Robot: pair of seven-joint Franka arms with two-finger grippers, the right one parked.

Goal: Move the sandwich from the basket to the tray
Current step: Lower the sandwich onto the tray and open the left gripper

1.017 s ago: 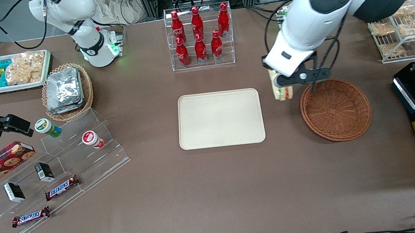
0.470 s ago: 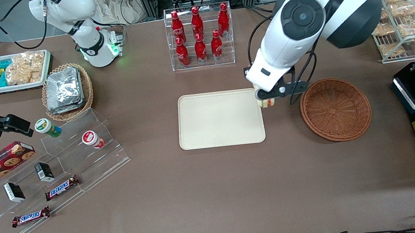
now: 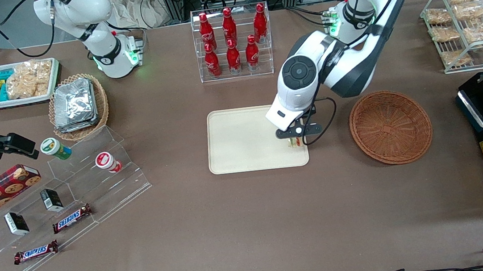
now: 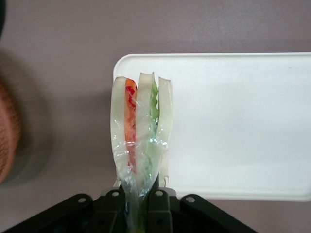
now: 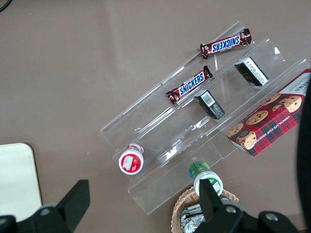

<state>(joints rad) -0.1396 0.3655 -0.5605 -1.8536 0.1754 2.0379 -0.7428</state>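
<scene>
The left arm's gripper [image 3: 294, 140] hangs over the tray [image 3: 242, 140], above the tray's edge that faces the basket [image 3: 391, 126] and closer to the tray's corner nearer the front camera. Its black fingers [image 4: 157, 209] are clamped on the wrapped end of the sandwich [image 4: 141, 141], pinching the clear film together. The sandwich [image 3: 294, 143] (three pale bread slices with a red-orange stripe and a green stripe between them) stands out from the fingers edge-on, its free end over the tray's rim near a rounded corner [image 4: 124, 60]. From the front only a sliver of it shows under the gripper, and whether it touches the tray cannot be told. The reddish-brown wicker basket sits on the brown table [image 3: 233, 226] toward the working arm's end, apart from the tray, with nothing in it.
</scene>
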